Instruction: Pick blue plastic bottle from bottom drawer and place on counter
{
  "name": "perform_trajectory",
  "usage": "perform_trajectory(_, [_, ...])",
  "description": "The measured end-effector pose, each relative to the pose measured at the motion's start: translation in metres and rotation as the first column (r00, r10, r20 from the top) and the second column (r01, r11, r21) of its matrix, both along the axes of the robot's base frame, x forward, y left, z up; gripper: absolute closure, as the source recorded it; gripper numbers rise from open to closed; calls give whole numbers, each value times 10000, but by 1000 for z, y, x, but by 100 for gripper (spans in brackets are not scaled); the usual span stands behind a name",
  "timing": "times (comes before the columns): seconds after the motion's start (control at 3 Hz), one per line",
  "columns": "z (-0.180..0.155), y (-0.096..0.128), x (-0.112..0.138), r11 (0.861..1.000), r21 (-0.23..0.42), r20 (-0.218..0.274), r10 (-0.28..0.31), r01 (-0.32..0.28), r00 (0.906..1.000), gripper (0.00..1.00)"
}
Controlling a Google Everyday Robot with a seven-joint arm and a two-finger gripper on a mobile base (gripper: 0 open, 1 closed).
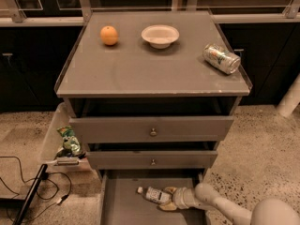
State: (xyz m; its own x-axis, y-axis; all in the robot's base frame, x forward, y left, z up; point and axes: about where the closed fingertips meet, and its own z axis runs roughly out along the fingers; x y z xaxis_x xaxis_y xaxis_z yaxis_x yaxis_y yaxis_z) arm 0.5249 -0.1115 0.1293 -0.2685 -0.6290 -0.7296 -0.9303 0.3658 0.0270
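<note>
Bottle: small clear plastic bottle (152, 194) with white cap and printed label, lying on its side on the floor of the open grey bottom drawer (122, 207), cap toward 10 o'clock.
Gripper: pale two-finger gripper (168, 198) low inside the drawer, reaching in from 4 o'clock, at the bottle's base end.
Fingers: yellowish fingers (169, 190) spread apart, one on either side of the base; contact not discernible.
Handling: probably light, thin-walled and smooth; apt to roll, slip out, or dent under a hard squeeze.
Hold: best across the labelled body near the middle, away from the narrowing neck.
Surface: flat grey surface (150, 71) atop the cabinet, at 12 o'clock from the drawer, carrying a round orange (109, 35), shallow white bowl (160, 35) and dented silver-green can (221, 58).
</note>
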Motion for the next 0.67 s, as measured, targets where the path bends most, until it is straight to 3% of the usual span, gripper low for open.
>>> perform_trajectory(0.33, [0, 0, 0, 10000, 0, 0, 0, 0, 10000, 88])
perform_trajectory(0.67, [0, 0, 0, 10000, 0, -1, 0, 0, 10000, 100])
